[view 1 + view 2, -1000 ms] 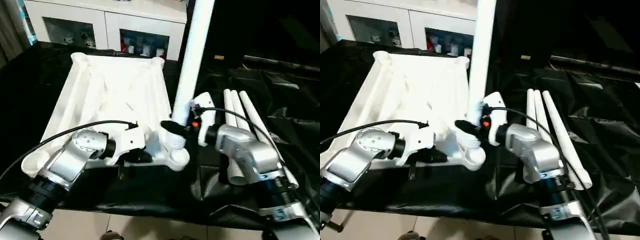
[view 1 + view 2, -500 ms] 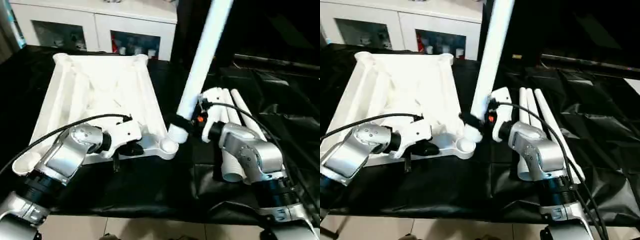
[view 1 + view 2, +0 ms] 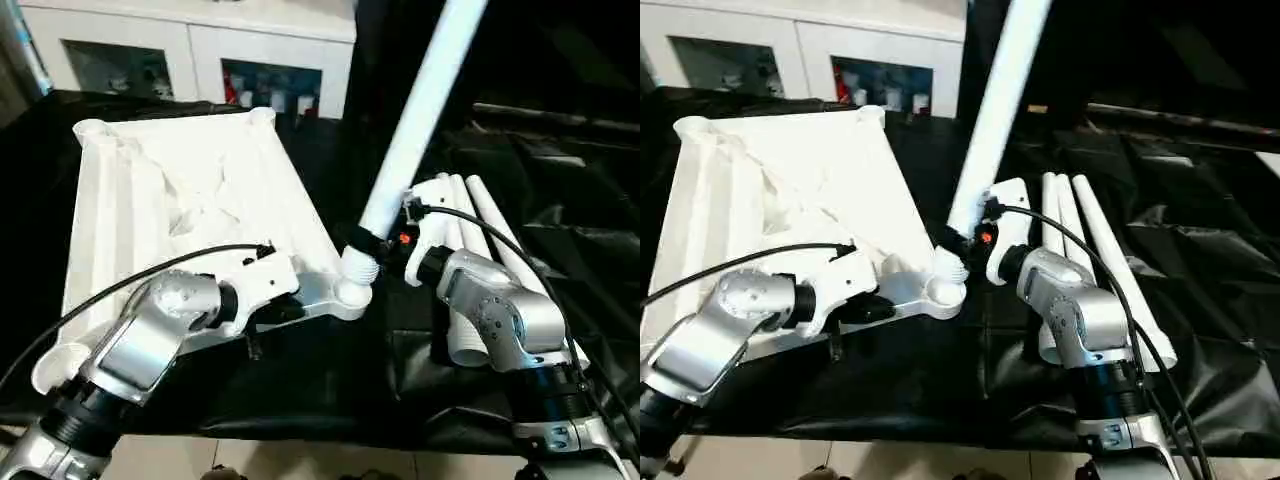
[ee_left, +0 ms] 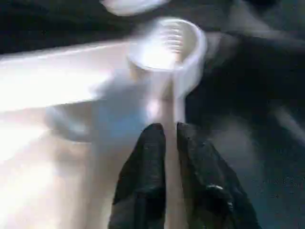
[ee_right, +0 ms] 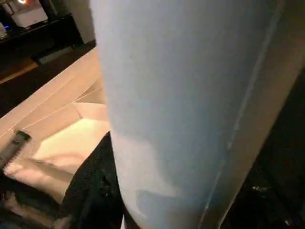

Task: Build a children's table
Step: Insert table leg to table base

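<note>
The right gripper [image 3: 372, 243] is clenched on a white tube leg [image 3: 415, 120] just above its threaded end, and that end sits at the mouth of the near corner socket [image 3: 349, 295] of the upturned table top [image 3: 190, 200]. The leg leans away from the socket, toward the robot's right, not square to it. The left gripper [image 4: 170, 138] is pinched on the thin rim wall of the table top just beside the same socket, steadying the panel.

To do this step well, I judge the leg should first be brought upright over the socket so the threads meet squarely. Turning it at this slant risks cross-threading or pushing the top aside. The left grip should hold firm against that twist.

Beside the socket, on the robot's right, three more legs [image 3: 470, 215] lie side by side on the black drape [image 3: 300, 390]. They lie close by the right forearm [image 3: 510, 320], so a wide swing could knock them. Beyond the table top stands a white cabinet [image 3: 200, 45] with glass doors, well apart. A black cable [image 3: 130, 285] arches over the left arm, near the panel's edge.
</note>
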Robot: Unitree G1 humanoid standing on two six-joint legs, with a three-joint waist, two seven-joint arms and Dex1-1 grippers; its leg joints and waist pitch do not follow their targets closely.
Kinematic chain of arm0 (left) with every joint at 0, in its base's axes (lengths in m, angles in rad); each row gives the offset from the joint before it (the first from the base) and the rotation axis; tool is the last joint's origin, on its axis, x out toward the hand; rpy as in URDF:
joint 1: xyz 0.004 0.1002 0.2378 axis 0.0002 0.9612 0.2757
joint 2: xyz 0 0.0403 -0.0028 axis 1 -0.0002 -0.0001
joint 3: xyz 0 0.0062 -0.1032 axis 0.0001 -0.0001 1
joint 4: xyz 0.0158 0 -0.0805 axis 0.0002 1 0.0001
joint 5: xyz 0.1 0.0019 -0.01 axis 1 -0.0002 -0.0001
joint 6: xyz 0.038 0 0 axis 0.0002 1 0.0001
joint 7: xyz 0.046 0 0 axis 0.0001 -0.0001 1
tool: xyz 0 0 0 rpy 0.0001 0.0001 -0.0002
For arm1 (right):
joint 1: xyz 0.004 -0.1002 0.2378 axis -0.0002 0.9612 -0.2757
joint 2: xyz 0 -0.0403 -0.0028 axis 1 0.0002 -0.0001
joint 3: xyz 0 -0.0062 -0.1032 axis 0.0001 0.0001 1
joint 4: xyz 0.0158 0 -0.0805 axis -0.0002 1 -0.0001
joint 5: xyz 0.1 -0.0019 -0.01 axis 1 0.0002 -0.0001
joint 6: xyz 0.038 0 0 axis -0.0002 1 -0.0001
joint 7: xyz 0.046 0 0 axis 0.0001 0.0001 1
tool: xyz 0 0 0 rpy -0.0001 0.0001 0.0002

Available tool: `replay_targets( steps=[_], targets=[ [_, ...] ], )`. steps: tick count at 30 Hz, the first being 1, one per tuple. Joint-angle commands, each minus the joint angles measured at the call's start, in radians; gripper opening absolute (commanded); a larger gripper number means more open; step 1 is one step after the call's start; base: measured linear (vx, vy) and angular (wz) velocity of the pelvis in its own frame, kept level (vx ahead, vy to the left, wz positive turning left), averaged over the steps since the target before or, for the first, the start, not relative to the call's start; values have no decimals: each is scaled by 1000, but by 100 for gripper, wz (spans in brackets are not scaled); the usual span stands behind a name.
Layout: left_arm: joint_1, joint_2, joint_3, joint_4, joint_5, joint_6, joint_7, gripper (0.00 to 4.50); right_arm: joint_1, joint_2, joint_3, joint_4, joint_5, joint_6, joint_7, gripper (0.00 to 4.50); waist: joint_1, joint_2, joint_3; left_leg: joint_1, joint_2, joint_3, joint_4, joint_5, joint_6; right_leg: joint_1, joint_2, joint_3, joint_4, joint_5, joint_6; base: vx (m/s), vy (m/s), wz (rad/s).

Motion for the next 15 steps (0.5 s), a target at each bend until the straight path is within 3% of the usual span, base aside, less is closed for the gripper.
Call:
replay_targets(
  steps=[1, 9, 13, 14, 15],
  targets=[
    [-26, 13, 18, 15, 15, -19, 4, 89, 3, -3, -17, -29, 1, -13, 0, 191, 3, 25, -72, 7, 14, -4, -73, -230, -30, 52, -65, 49, -83, -285, -139, 0, 0, 0],
    [-29, 27, -40, 80, 18, -86, -56, 100, 5, -10, -4, -38, -2, -10, 0, 191, 4, 27, -74, 8, 16, -3, -74, -215, -38, 51, -68, 52, -79, -258, -142, 0, 0, 0],
    [-28, 9, -34, 78, -9, -54, -70, 100, 4, -13, -4, -39, -2, -9, 0, 191, 2, 29, -74, 9, 16, -2, -73, -221, -43, 52, -68, 53, -78, -251, -151, 0, 0, 0],
    [-31, -2, -28, 75, -23, -33, -74, 129, 6, -16, -5, -43, -2, -6, 0, 191, 3, 29, -74, 8, 16, -2, -73, -221, -42, 52, -68, 53, -78, -255, -151, 0, 0, 0],
    [-33, -4, -28, 75, -23, -31, -72, 129, 7, -17, -5, -45, -2, -5, 0, 191, 4, 28, -75, 8, 16, -2, -72, -217, -41, 53, -68, 53, -78, -252, -151, 0, 0, 0]
  ],
)
